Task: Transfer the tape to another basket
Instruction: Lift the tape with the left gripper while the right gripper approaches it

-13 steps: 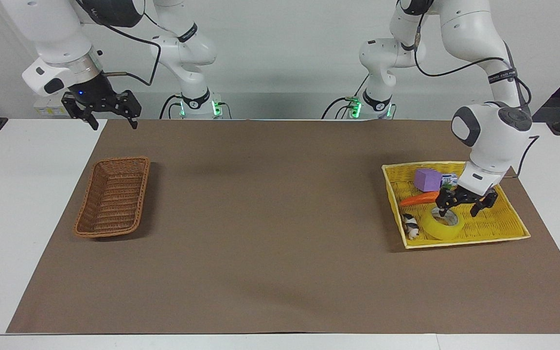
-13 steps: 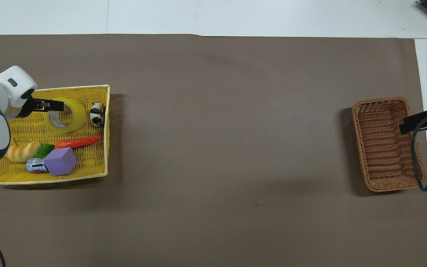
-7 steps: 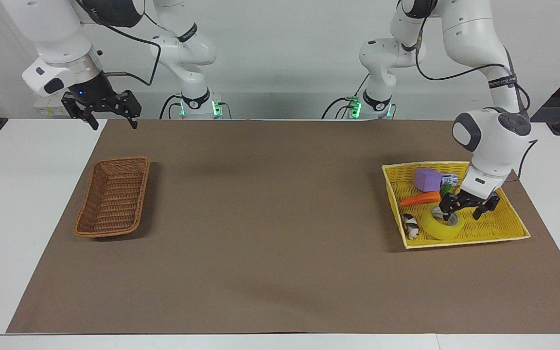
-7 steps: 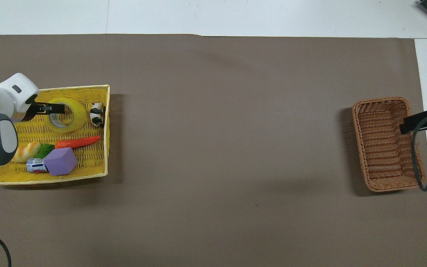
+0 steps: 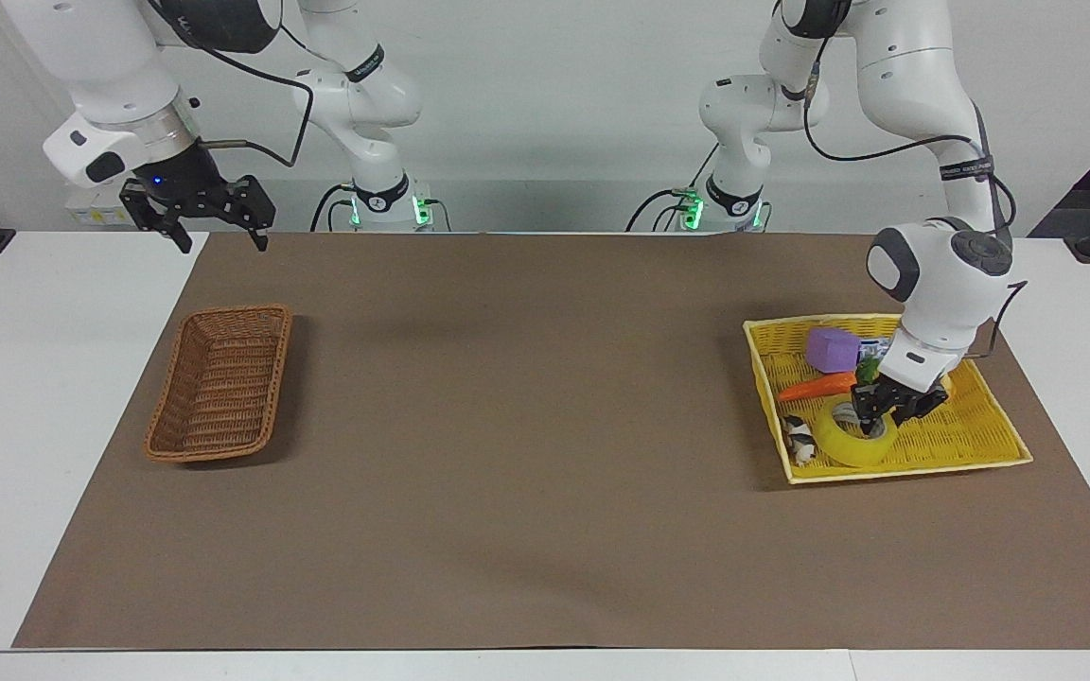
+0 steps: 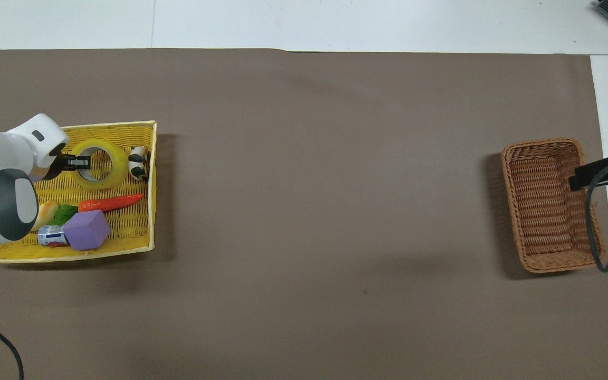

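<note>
Tape (image 5: 850, 443) lies in the yellow basket (image 5: 980, 440), its wall pinched by the left tool (image 5: 879, 416). Right tool (image 5: 220, 236) waits spread near the wicker basket (image 5: 219, 383).

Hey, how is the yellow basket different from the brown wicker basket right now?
The yellow basket is bright yellow, wide and shallow; the brown wicker basket is narrower, with sloping sides. The yellow one holds the tape, a toy carrot and a purple block; nothing shows in the brown one. The yellow one sits toward the left arm's end, the brown toward the right arm's. Both are woven and rectangular.
</note>
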`<state>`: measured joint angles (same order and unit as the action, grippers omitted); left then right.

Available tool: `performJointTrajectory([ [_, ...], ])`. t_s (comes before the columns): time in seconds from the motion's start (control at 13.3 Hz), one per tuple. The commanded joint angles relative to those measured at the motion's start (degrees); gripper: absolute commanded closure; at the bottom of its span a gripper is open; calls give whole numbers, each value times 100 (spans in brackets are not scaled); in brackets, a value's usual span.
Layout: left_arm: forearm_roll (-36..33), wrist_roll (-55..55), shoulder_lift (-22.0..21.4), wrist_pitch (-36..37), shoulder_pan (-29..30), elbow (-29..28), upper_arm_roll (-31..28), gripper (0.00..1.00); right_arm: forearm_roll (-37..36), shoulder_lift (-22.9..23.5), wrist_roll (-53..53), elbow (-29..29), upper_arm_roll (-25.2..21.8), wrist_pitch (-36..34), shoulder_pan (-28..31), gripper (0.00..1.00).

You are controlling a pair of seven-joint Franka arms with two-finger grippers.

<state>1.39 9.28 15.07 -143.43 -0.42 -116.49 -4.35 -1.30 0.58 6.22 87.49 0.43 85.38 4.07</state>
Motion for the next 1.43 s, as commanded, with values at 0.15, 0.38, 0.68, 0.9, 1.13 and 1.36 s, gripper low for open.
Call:
performJointTrajectory([
  [0.15,55,56,-267,69,-125,213,-13,100,77,-102,-94,102,19,23,14,0],
  [0.38,72,-5,-627,797,-134,468,100,100,103,-102,-103,102,36,14,-38,0],
  [0.68,467,-575,-918,966,-361,469,268,100,454,-434,-77,688,45,406,-47,0],
  [0.9,476,-1225,-936,949,-608,478,277,100,1147,-488,-129,1085,45,802,-125,0],
  [1.13,703,-1438,-936,931,-897,469,295,100,1745,-506,-112,1699,106,1671,-440,0],
  [1.36,1336,-1657,-892,870,-1292,469,295,100,2264,-436,-147,2271,115,2841,-1012,0],
])
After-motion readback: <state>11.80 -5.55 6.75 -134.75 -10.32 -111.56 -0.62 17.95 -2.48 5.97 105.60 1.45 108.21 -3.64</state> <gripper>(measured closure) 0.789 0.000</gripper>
